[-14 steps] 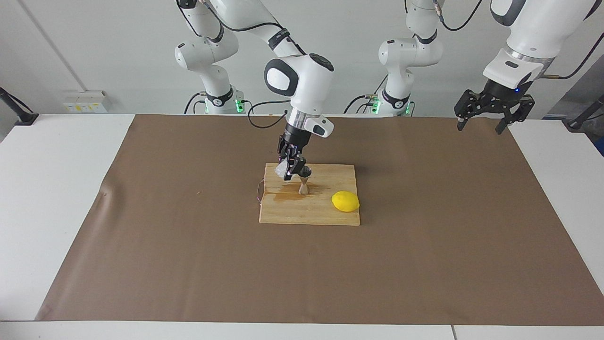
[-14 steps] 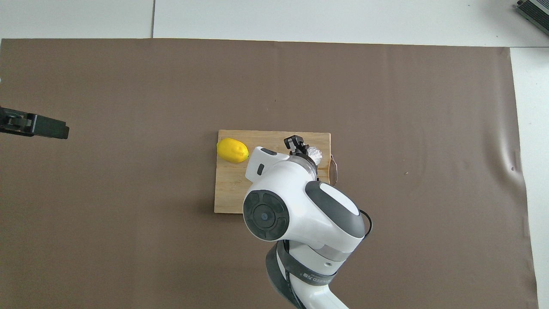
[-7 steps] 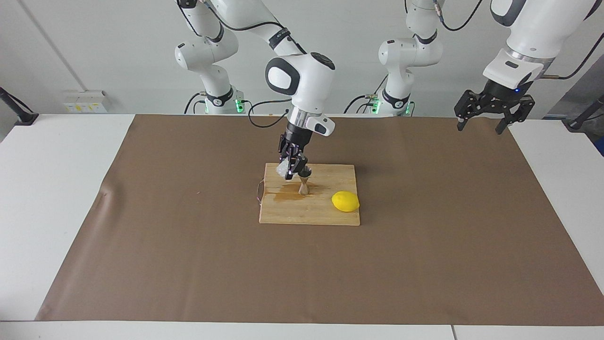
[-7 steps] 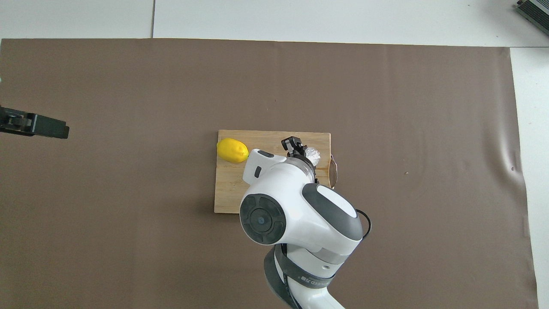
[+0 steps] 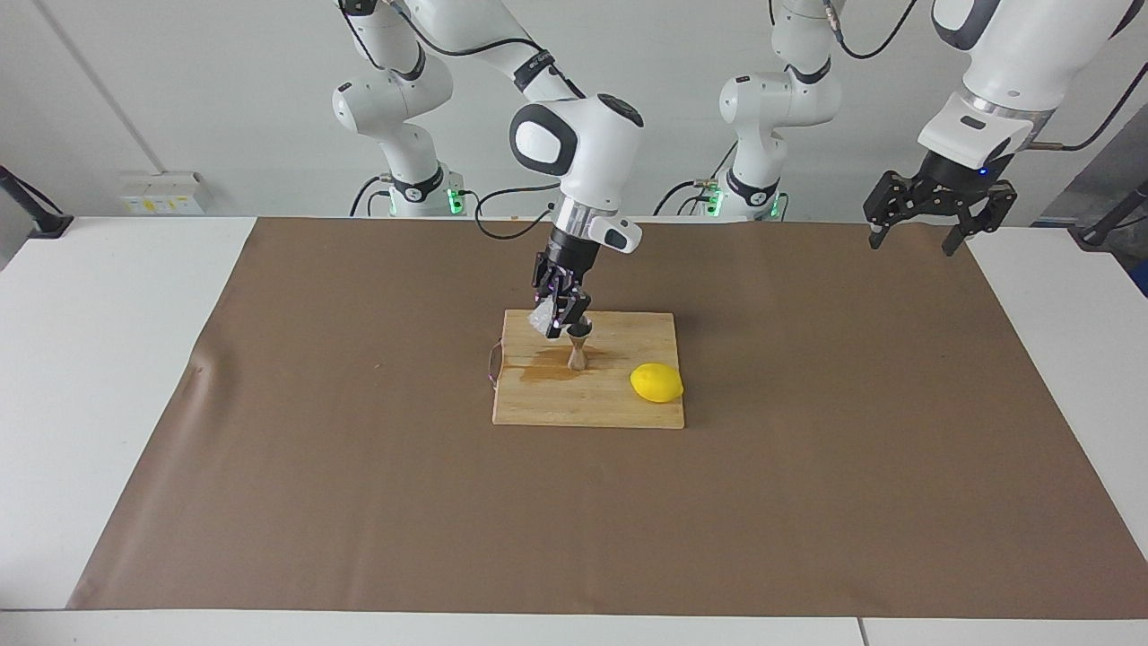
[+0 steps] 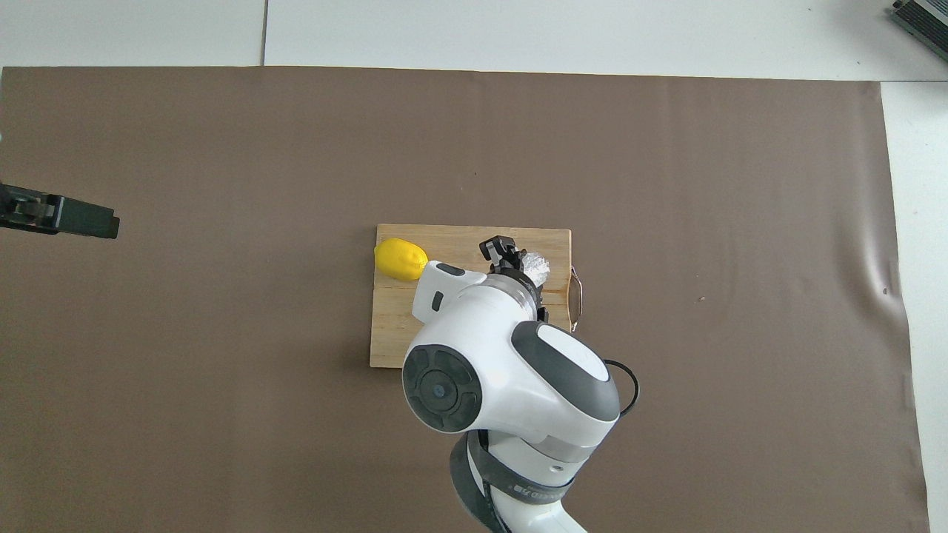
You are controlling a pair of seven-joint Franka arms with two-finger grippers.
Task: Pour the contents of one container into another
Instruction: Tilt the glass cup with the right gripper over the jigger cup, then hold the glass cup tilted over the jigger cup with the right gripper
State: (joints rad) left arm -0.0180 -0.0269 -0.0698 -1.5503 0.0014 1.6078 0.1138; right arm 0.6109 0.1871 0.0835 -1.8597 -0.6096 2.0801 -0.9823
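My right gripper (image 5: 558, 325) is shut on the small translucent whitish cup (image 5: 543, 317) and holds it tilted just above the steel hourglass jigger (image 5: 578, 353). The jigger stands upright on the wooden cutting board (image 5: 619, 408). In the overhead view the cup (image 6: 536, 263) shows beside the right gripper (image 6: 517, 259), and the arm hides the jigger. My left gripper (image 5: 912, 240) is open and empty, and it waits high over the mat's side at the left arm's end, about in line with the board; it also shows in the overhead view (image 6: 63, 215).
A yellow lemon (image 5: 656, 383) lies on the board toward the left arm's end; it also shows in the overhead view (image 6: 401, 260). A dark wet patch (image 5: 538, 370) spreads on the board around the jigger. A brown mat (image 5: 359, 467) covers the table.
My right gripper has risen slightly with the cup, staying over the jigger. The left arm has not moved.
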